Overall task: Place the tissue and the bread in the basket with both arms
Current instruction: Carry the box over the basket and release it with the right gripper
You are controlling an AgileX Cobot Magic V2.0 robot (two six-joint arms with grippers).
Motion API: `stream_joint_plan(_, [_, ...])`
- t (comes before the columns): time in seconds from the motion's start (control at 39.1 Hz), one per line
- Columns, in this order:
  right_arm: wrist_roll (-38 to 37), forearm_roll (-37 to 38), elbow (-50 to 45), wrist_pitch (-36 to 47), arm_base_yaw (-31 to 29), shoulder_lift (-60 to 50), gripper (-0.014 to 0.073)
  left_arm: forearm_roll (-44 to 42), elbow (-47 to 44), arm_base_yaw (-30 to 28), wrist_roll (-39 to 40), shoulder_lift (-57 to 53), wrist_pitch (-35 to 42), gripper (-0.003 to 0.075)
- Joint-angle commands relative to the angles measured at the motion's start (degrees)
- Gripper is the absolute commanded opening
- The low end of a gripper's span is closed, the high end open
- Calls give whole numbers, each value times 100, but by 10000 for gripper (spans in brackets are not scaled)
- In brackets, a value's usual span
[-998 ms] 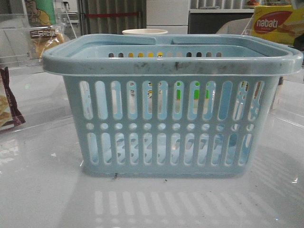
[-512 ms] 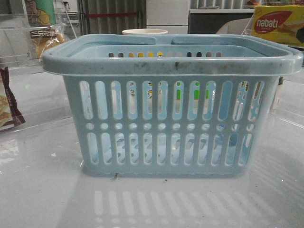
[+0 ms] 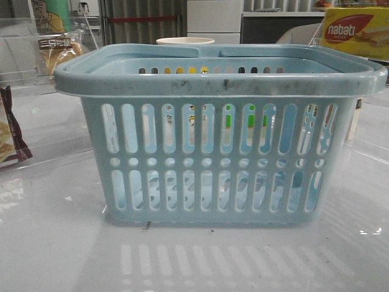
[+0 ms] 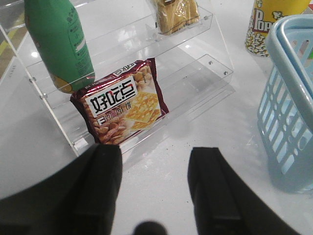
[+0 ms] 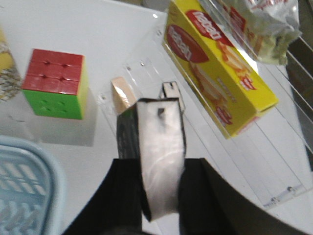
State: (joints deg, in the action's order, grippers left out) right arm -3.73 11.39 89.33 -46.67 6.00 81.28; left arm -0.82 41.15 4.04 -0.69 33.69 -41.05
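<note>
The dark tissue (image 5: 159,161) with its pale face sits pinched in the right gripper (image 5: 159,196). The left gripper (image 4: 154,188) hangs spread beside the light-blue slotted basket (image 4: 288,122).

Maroon snack bag (image 4: 124,108) leans beside green bottle (image 4: 59,41).

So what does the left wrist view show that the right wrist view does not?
Only the left wrist view: the open left gripper, empty, a maroon snack bag, a green bottle, the bread and a popcorn cup. Only the right wrist view: the right gripper shut on the tissue, a cube and a yellow box. Both show the basket.
</note>
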Motion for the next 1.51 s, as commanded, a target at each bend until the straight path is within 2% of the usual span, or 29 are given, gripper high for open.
stream_joint_plan(0.0, [29,-140,192,268,272,-493,142,32,185,32,-9,49,455,379])
stream_joint_plan(0.26, [29,-389,144,157,1226,-636,142,32,185,32,-9,49,455,379])
stream_joint_plan(0.43, [29,-406,-283,315,1860,-588,142,32,185,32,-9,49,455,379])
stream_joint_plan(0.69, [29,-437,-1018,754,2092,-120,142,32,185,32,-9,49,455,379])
stream_joint_plan(0.9, [23,-448,-1091,917,2092,488,154,32,185,32,-9,49,455,379])
stream_joint_plan(0.95, [23,-448,-1091,958,2092,614,197,32,185,32,-9,49,455,379])
stream_joint_plan(1.0, [23,-448,-1091,977,2092,713,284,32,185,32,-9,49,455,379])
stream_joint_plan(1.13, [23,-450,-1091,968,2092,782,568,32,185,32,-9,49,455,379])
stream_joint_plan(1.18, [23,-450,-1091,982,2092,751,626,32,185,32,-9,49,455,379])
stream_joint_plan(1.48, [23,-450,-1141,890,2094,104,558,32,185,32,-9,49,455,379])
